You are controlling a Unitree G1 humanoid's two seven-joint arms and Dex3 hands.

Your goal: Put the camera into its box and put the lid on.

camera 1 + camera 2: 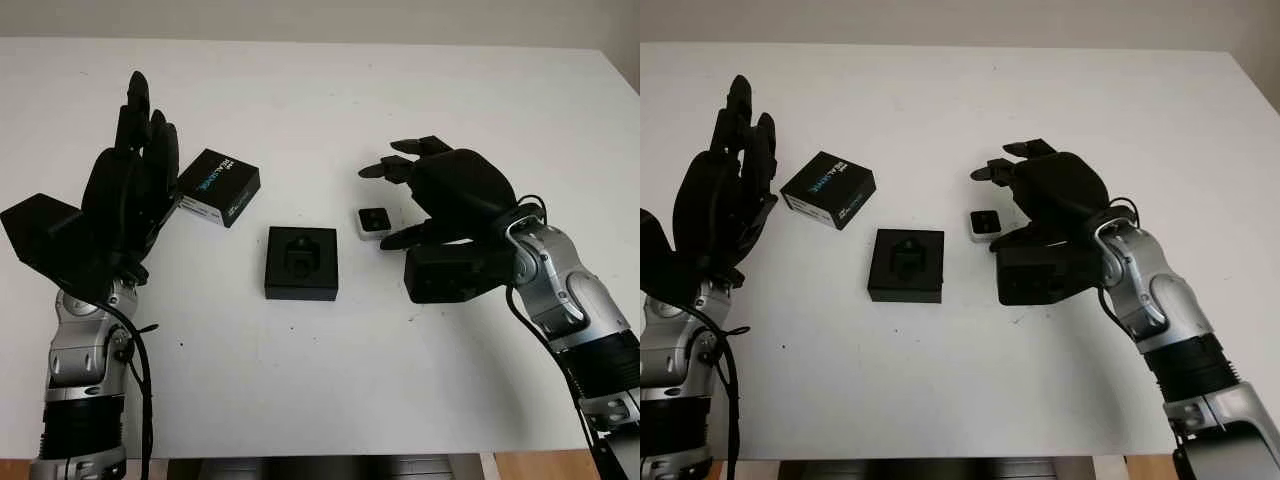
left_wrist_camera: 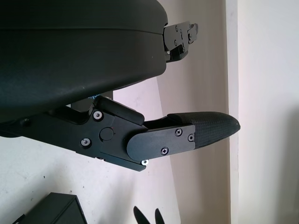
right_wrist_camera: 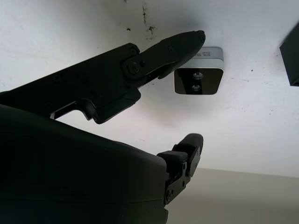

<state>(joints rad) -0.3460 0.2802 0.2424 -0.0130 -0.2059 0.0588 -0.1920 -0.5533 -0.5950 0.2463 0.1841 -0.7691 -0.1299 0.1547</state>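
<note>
Fingers (image 1: 395, 170) of the right hand (image 1: 450, 195) reach out over the small white camera (image 1: 373, 222) in the left eye view. Two arch above its far side and the thumb comes in low at its near side. None of them is closed on it, so the hand is open and holds nothing. The camera lies flat on the white table (image 1: 330, 90), just beside the thumb tip. The open black box (image 1: 302, 263), with its moulded recess showing, sits beyond the fingertips toward the other arm, apart from the camera. The left hand (image 1: 125, 200) stands upright with its fingers pointing away from the robot, open and holding nothing. The printed black lid (image 1: 218, 186) lies just off its fingers, on the side facing the box.

From the right eye the layout is the same, with a clear strip of table between camera and box.

At the left wrist, one finger (image 2: 205, 130) stretches straight out over bare table, gripping nothing, and a dark box corner (image 2: 56, 210) sits near the hand's shell.

At the right wrist, one finger (image 3: 173, 49) ends right at the camera's top edge, lenses facing the viewer. Whether it touches I cannot tell. A second fingertip (image 3: 189, 144) waits on the opposite side, apart from it.

By my reading nothing is finished. The camera must still be grasped, seated in the recess, and the lid then fitted.
</note>
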